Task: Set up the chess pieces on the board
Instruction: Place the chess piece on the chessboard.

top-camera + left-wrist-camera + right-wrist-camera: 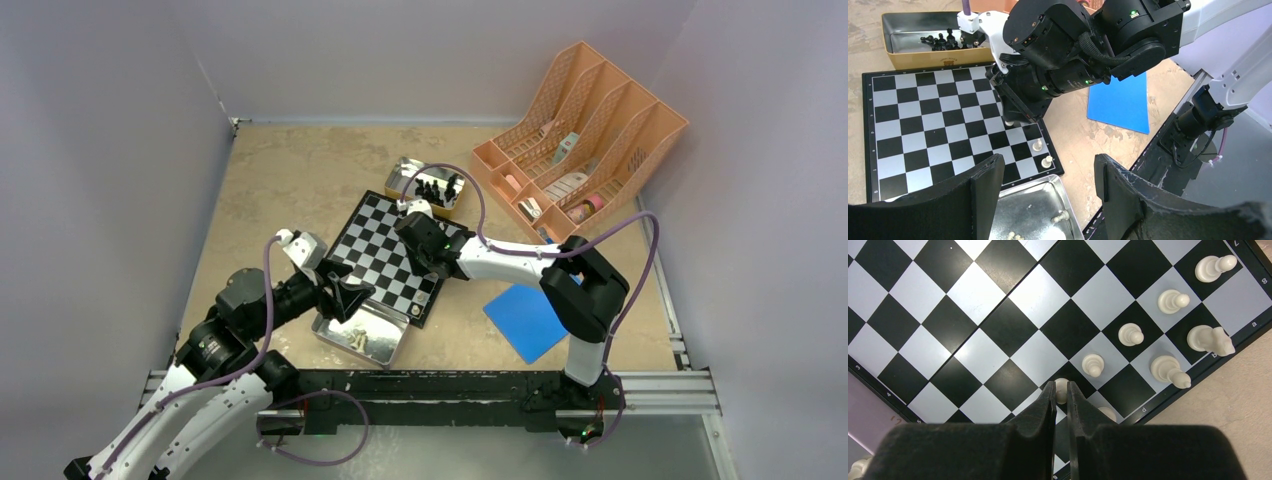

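Left gripper (1048,172) hangs wide open and empty over the tin (385,345) by the desk's near edge, loose white pieces (1060,217) inside. The board (380,250) lies mid-desk, with white pawns (1130,334) lined along its side facing the right edge. Right gripper (1061,384) is pinched on a white pawn (1062,392) at board level, next in line. I read this as placing. Next I'd seat it square, release, and lift straight clear of neighbours. Black pieces (432,188) wait toward the far edge.

Cream pawn (1061,391) mostly behind right end effector (1061,386)
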### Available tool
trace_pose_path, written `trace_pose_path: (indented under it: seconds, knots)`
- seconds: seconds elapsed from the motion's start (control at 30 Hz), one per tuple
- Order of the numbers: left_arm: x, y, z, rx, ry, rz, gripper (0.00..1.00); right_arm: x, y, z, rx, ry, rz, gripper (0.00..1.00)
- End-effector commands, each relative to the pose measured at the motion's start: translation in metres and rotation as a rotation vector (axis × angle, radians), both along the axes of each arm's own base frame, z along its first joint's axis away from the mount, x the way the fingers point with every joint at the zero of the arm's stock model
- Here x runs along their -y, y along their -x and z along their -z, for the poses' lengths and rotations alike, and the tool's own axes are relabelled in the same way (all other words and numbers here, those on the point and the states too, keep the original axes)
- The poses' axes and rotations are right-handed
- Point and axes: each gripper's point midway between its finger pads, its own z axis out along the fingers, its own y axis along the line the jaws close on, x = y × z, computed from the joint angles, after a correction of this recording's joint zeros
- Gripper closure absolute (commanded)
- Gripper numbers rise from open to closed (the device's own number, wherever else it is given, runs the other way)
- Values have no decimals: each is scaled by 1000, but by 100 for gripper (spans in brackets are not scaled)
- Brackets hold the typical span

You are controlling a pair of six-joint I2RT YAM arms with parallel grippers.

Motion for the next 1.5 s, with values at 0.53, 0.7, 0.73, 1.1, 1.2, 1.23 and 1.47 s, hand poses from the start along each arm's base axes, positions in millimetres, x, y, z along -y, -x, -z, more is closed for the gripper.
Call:
trace_pose_path:
  seconds: [0.53, 0.7, 0.73, 1.1, 1.2, 1.23, 1.47]
  knots:
    - [-2, -4, -14, 44, 26, -24, 34, 1, -3, 2, 1, 54, 17, 80]
    - [-3, -6, -12, 39, 20, -34, 34, -3, -4, -5, 8, 32, 13, 77]
    - [-4, -7, -12, 36, 19, -40, 34, -3, -5, -7, 11, 28, 13, 76]
    - [-13, -24, 10, -111, -10, -183, 30, -5, -7, -40, 60, -34, 22, 67]
    - [-20, -30, 25, -201, -31, -264, 22, -5, -6, -55, 75, -62, 25, 64]
    - [-21, -31, 30, -228, -43, -282, 20, -4, -6, -60, 80, -69, 24, 63]
    - [-25, -42, 55, -397, -114, -400, 8, 1, 2, -108, 133, -170, 18, 57]
